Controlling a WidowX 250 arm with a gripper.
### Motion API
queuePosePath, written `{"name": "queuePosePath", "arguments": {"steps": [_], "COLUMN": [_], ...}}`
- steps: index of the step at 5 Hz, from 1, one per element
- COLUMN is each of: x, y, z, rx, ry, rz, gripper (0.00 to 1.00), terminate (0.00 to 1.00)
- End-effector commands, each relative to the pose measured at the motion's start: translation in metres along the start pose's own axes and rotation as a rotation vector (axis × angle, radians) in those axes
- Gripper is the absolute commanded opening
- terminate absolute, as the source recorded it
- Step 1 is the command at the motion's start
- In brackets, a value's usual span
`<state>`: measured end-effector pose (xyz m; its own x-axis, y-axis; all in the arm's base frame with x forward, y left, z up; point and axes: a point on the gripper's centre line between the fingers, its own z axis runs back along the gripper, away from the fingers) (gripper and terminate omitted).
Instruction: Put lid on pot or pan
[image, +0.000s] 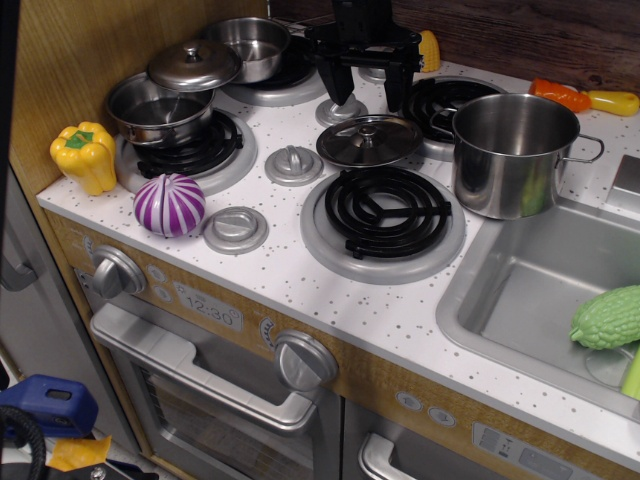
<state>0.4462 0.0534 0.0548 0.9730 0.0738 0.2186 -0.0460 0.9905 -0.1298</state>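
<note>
The flat dark-grey lid (369, 140) with a small centre knob lies on the stovetop between the burners, just left of the tall pot. The tall shiny steel pot (513, 153) stands open on the right, beside the sink, with a wire loop handle on its right side. My black gripper (367, 98) hangs above the back of the stove, just behind and above the lid. Its two fingers are spread apart and hold nothing.
A small steel pot (160, 110) on the left burner carries a tilted domed lid (193, 66). A steel bowl-like pan (249, 45) sits at the back. A yellow pepper (84, 155), a purple onion (169, 204), a sink (520, 300) with a green vegetable (608, 317) and a toy carrot (584, 97) are around.
</note>
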Motion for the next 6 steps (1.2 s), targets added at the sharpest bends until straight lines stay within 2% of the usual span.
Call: {"name": "queuePosePath", "arguments": {"steps": [1, 5, 6], "x": [0.0, 0.004, 0.006], "y": [0.0, 0.012, 0.011], "z": [0.0, -0.016, -0.019], "rx": [0.0, -0.016, -0.015], "ry": [0.0, -0.013, -0.015], "rz": [0.0, -0.02, -0.018], "gripper": [1.0, 1.0, 0.0], "terminate": [0.0, 0.0, 0.0]}}
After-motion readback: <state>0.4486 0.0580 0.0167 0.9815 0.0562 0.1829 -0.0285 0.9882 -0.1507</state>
